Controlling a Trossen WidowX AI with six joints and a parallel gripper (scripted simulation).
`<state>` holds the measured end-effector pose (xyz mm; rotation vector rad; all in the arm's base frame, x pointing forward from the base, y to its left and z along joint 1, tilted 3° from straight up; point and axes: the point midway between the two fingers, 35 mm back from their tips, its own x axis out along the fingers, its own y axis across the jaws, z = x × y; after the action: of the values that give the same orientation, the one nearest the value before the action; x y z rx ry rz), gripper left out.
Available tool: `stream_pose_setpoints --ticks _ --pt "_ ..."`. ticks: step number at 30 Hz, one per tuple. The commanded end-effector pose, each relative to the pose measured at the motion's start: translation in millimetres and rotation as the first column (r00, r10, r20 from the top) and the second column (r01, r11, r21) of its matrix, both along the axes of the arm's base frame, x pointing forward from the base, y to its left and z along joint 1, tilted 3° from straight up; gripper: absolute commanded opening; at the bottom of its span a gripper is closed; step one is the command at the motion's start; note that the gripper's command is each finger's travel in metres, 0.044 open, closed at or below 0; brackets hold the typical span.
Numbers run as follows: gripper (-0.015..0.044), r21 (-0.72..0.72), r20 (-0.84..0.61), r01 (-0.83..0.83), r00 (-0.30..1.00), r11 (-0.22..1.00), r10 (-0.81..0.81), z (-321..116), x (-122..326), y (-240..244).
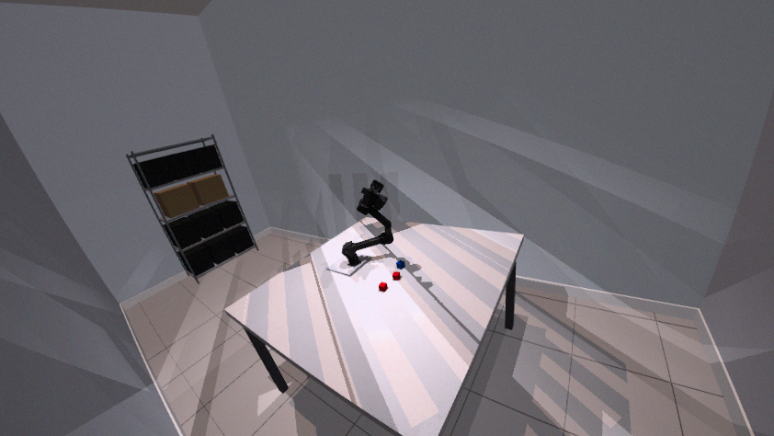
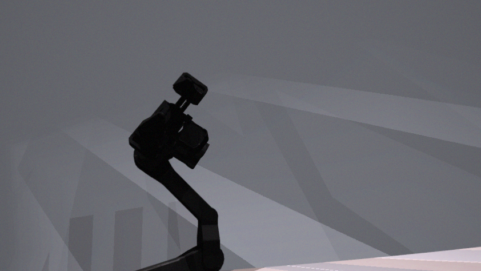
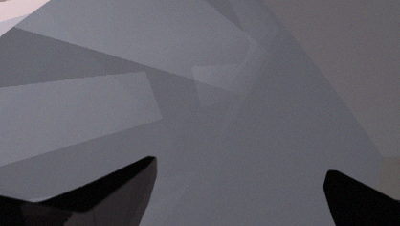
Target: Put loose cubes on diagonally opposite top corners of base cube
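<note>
Two red cubes, one [image 1: 396, 275] nearer the blue cube and the other [image 1: 382, 287] nearer the front, sit apart on the table in the top view. A blue cube [image 1: 400, 264] sits just behind the nearer red one. None is stacked. Which cube is the fixed base is not marked. My gripper [image 1: 381, 193] [image 2: 198, 112] [image 3: 241, 172] is raised high above the table, far from all the cubes. Its fingers stand wide apart with nothing between them. The cubes do not show in the exterior view or the wrist view.
The arm's base stands on a light plate [image 1: 336, 269] on the table [image 1: 390, 346], left of the cubes. A shelf rack with boxes [image 1: 178, 201] stands by the wall, away from the table. The wrist view shows mostly grey wall [image 3: 268, 120].
</note>
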<state>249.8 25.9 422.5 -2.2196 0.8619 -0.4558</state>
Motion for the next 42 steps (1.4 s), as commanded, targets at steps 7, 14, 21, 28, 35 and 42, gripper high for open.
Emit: stream_pose_setpoints --ticks 7,14,21,28,35,42 --pt "0.0265 0.111 0.215 -0.166 0.967 0.980 0.140 33.6 -23.0 7.6" --pt "0.0265 0.247 0.550 -0.444 0.796 0.861 0.253 82.5 -65.4 0.8" --pt "0.0265 0.324 0.813 -0.702 0.550 0.634 0.193 120.9 -102.5 -25.5" --pt "0.0265 0.324 0.942 -0.879 0.335 0.351 -0.031 142.1 -125.2 -73.8" --pt "0.0265 0.263 0.912 -0.962 0.224 0.069 -0.343 142.5 -124.5 -133.3" --pt "0.0265 0.171 0.730 -0.972 0.235 -0.162 -0.641 121.0 -97.9 -189.9"
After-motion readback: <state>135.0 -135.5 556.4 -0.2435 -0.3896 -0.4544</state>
